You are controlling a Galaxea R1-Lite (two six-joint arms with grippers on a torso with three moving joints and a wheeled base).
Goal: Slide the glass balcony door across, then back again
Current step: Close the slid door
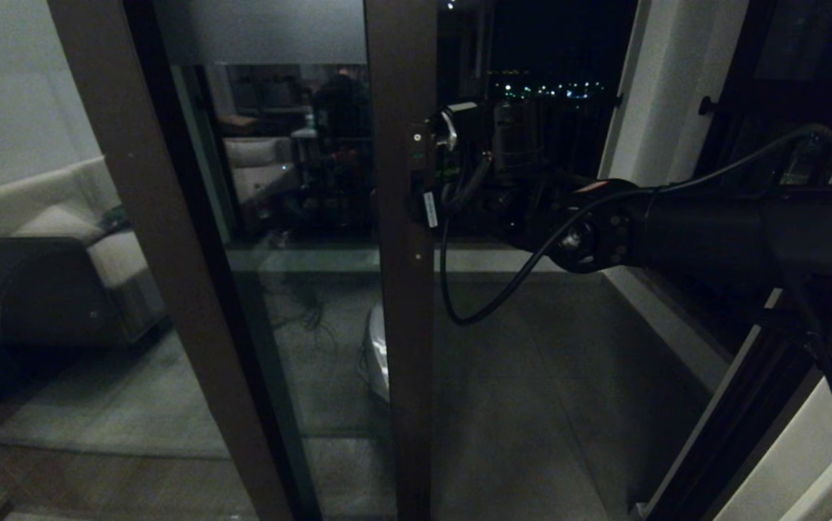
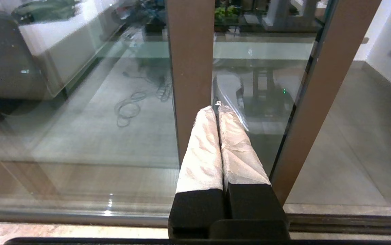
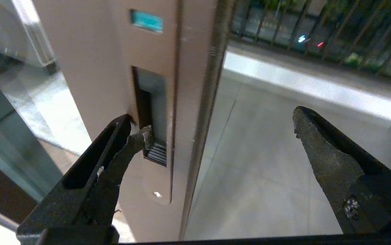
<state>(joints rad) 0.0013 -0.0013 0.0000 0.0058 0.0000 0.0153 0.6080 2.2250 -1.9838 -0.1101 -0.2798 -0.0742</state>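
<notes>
Brown-framed and glazed, the door (image 1: 400, 289) stands with its stile upright near the middle of the head view, its glass to the left carrying a frosted band (image 1: 260, 32) along the top. Right of the stile the opening is clear to the balcony floor (image 1: 553, 391), with a dark railing (image 1: 575, 137) and distant lights beyond. The right arm (image 1: 712, 231) reaches in from the right at mid height, its wrist against the stile's edge. In the right wrist view the right gripper (image 3: 219, 129) is spread wide, straddling the stile's edge: one finger (image 3: 137, 143) has its tip set into the recessed handle (image 3: 151, 115) on the stile's face, touching the ribbed part at the recess's lower end; the other finger (image 3: 321, 153) hangs free over the balcony floor, well apart from the frame. Nothing is clamped between them. A small green label (image 3: 146, 20) sits on the stile above the recess. The left gripper (image 2: 217, 109) appears only in the left wrist view, its two cloth-wrapped fingers (image 2: 202, 149) pressed together with nothing between, pointing at a brown upright (image 2: 190, 68) of the frame; contact cannot be determined. A fixed pane (image 1: 40, 217) at the left of the head view reflects a sofa (image 1: 108, 253). Loose cable (image 2: 137, 102) on the room's floor is reflected in the glass.
</notes>
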